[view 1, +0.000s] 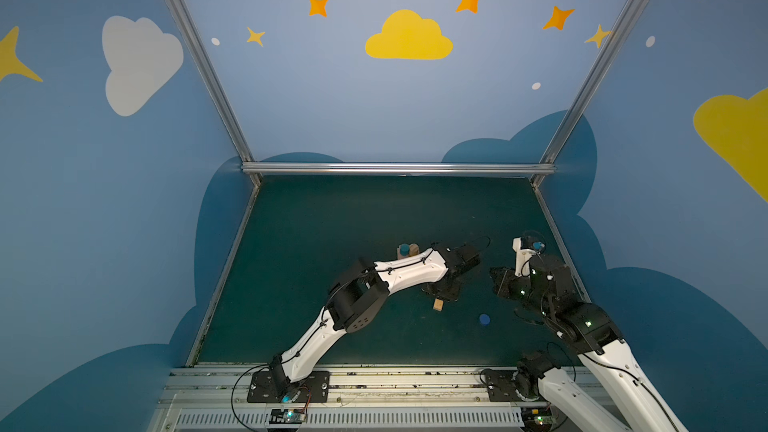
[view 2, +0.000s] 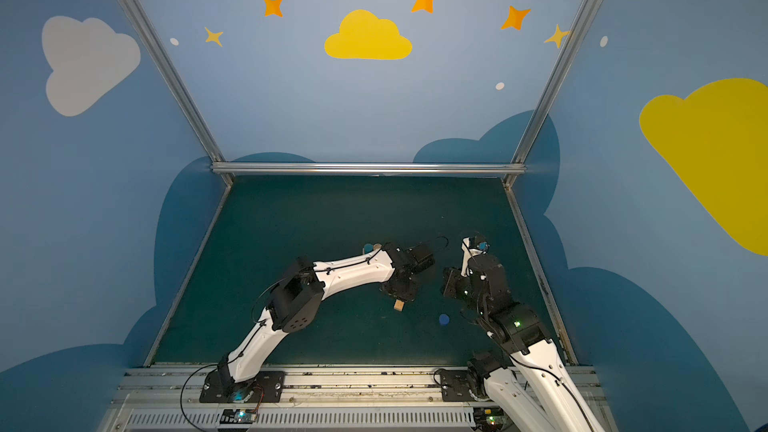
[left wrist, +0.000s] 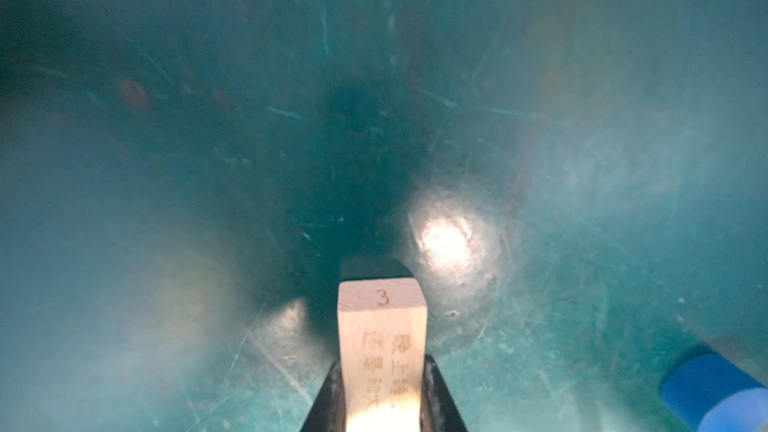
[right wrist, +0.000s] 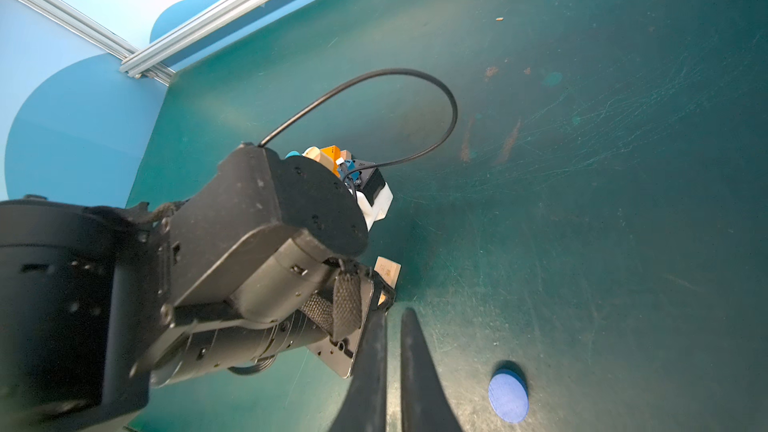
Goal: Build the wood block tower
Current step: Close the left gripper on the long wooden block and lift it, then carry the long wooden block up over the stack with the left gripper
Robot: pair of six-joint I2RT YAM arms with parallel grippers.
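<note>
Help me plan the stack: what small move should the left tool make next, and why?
Probably lift the tan wood bar straight up. The left tool grips it low near the green mat, and the partial tower it likely belongs on stands farther back.

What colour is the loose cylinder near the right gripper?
The cylinder is blue; right wrist view shows it best.

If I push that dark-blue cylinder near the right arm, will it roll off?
Probably not: the dark-blue cylinder shows its round face up on the mat, so it should slide, not roll. It looks squat, so tipping seems unlikely. Its sides look smooth, so closing jaws might squeeze it out.
</note>
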